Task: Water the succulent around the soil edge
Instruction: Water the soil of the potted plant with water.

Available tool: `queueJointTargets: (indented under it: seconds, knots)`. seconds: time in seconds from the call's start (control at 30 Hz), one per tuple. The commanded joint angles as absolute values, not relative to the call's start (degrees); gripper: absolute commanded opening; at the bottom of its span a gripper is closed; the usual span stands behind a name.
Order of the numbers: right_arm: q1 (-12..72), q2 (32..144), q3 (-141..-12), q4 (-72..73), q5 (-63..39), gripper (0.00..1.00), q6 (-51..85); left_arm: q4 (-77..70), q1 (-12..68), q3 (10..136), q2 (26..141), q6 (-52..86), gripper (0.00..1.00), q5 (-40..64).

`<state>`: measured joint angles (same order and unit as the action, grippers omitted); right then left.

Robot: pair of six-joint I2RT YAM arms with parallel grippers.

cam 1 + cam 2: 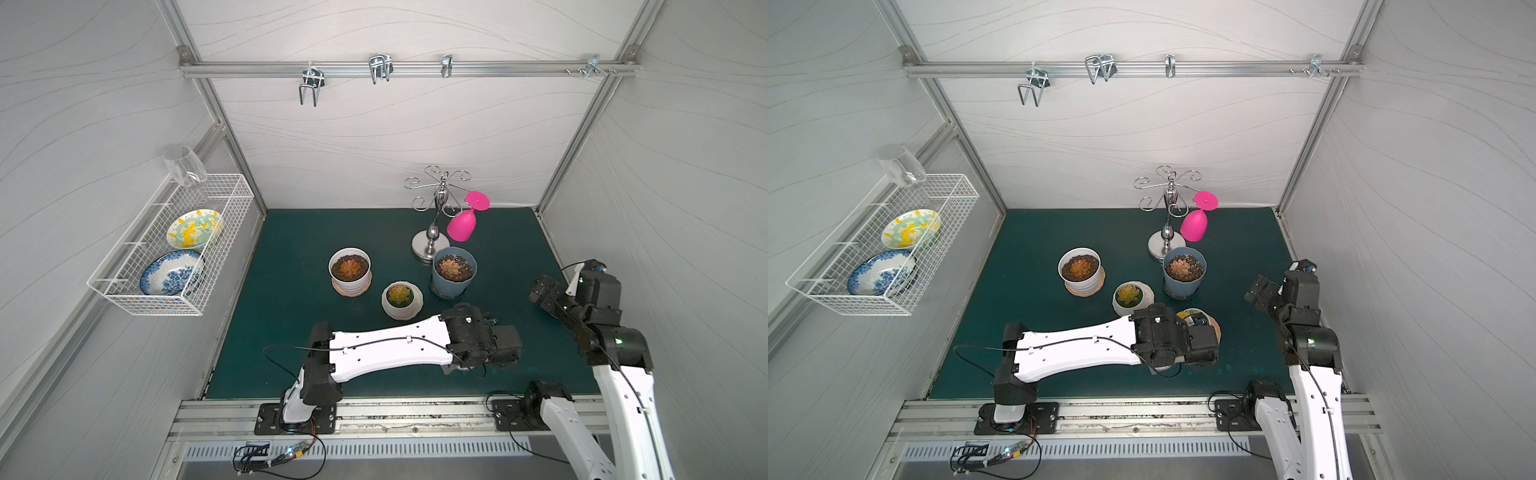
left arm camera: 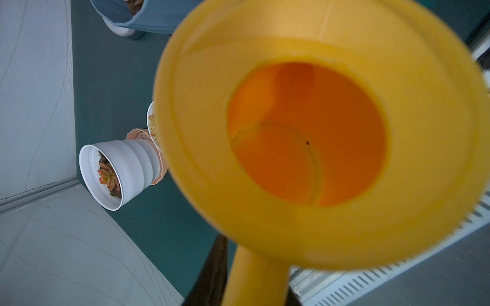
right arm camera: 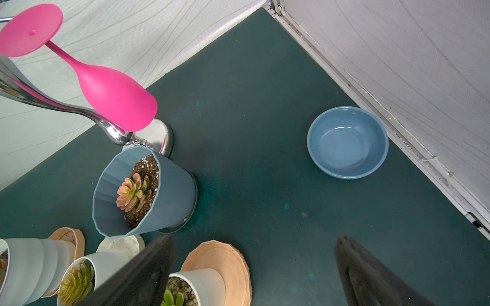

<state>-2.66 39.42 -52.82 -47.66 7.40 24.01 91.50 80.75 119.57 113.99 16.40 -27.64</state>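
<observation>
Four small succulents grow in pots on the green table (image 1: 291,232), and I cannot tell which one is meant to get the water. The nearest to the job is the green succulent (image 3: 172,298) in the pebble pot (image 3: 204,280). It stands on a peach saucer (image 3: 225,262) at the front, right under the left arm's wrist. The left claw (image 2: 252,288) is closed tight on the handle of a yellow watering can (image 2: 305,137), so the picking up is done. I cannot see the spout and I see no water falling, so I think the pouring round the soil edge is not yet done. Deep in the can a curved line may be a little water. A few pale spots on the table near the front may be drops. The right claw (image 3: 254,243) is open and holds nothing. Farther out, a small white pot (image 1: 402,309) holds a yellow-green plant. A ribbed white pot (image 1: 350,284) holds an orange one in dark soil, and a blue pot (image 1: 454,284) holds a pink one in soil with white bits. A blue bowl (image 3: 314,159) by the wall looks empty. A pink glass (image 1: 461,226) hangs upside down on a silver rack (image 1: 430,249). On the side wall a wire basket (image 1: 145,301) holds a yellow plate (image 1: 193,228), a blue plate (image 1: 172,272) and a clear glass (image 1: 185,166).
</observation>
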Motion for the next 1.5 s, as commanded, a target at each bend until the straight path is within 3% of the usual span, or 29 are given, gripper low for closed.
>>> queueJointTargets:
  seconds: [0.0,1.07,1.47]
  knots:
    - [-3.0,38.8,-53.9,-48.2,7.3,0.99,23.6,91.2,78.7,122.5,114.2,15.1,0.00,-27.7]
    - [-3.2,39.1,-53.8,-47.8,7.0,0.99,23.6,85.7,74.4,106.0,100.9,19.4,0.00,-28.9]
    - [-3.2,39.1,-54.1,-48.2,7.2,0.99,23.5,76.0,74.4,85.6,86.7,24.1,0.00,-27.7]
